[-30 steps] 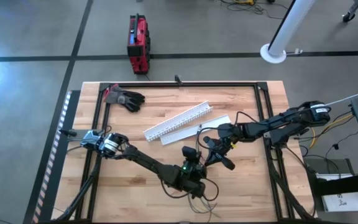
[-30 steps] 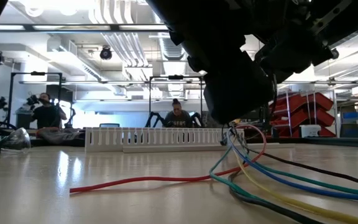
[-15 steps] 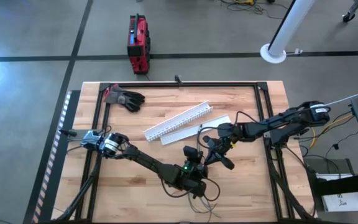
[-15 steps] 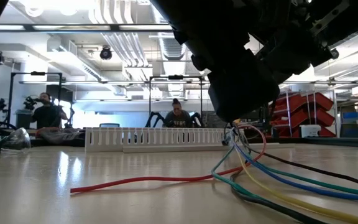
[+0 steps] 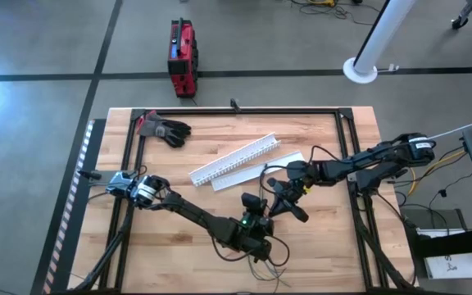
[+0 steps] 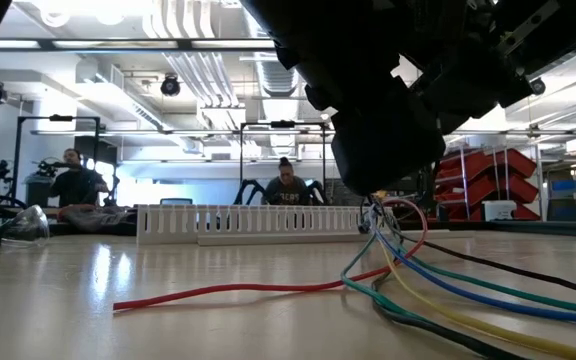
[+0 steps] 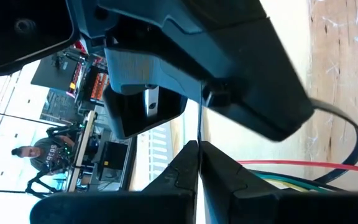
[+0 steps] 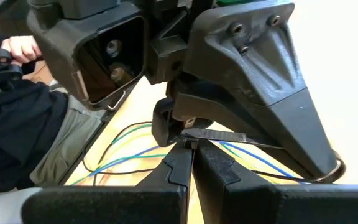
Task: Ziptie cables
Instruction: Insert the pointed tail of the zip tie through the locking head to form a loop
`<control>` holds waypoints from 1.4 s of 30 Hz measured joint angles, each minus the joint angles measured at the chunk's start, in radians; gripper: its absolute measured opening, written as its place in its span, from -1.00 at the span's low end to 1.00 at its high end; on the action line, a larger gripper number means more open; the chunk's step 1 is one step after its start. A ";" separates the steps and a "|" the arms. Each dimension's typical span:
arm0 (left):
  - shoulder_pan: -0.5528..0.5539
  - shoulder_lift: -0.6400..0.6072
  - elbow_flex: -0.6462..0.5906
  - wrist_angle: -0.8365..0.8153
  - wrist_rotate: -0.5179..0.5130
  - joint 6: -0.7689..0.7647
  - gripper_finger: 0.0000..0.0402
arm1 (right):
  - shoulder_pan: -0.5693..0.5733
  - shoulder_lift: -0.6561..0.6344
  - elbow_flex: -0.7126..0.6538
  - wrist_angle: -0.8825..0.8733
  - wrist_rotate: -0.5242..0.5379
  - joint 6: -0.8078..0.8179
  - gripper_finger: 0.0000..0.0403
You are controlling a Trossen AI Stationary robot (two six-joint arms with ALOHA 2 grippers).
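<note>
Item: cables (image 6: 438,285), thin limp wires, red, green, blue, yellow, dark | Lie: fanned on the table's near middle, gathered under both pincers | My left gripper (image 5: 262,243) nearer, fingers pressed together | My right gripper (image 8: 188,142) pinching thin dark ziptie strap (image 8: 219,135), just beside

Overhead camera straight down on the whole table (image 5: 162,176), low camera level across it toward the room, both wrist cameras close on the cables (image 6: 438,290).
</note>
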 joint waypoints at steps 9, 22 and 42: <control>0.000 -0.001 0.000 -0.008 -0.003 0.001 -1.00 | 0.000 0.000 0.000 0.005 -0.026 0.002 -1.00; -0.001 -0.001 0.000 -0.008 -0.052 0.098 -1.00 | 0.000 0.000 0.000 0.008 -0.021 0.011 -1.00; 0.002 -0.001 0.000 -0.008 -0.052 0.098 -1.00 | 0.000 -0.001 0.000 0.008 -0.019 0.008 -1.00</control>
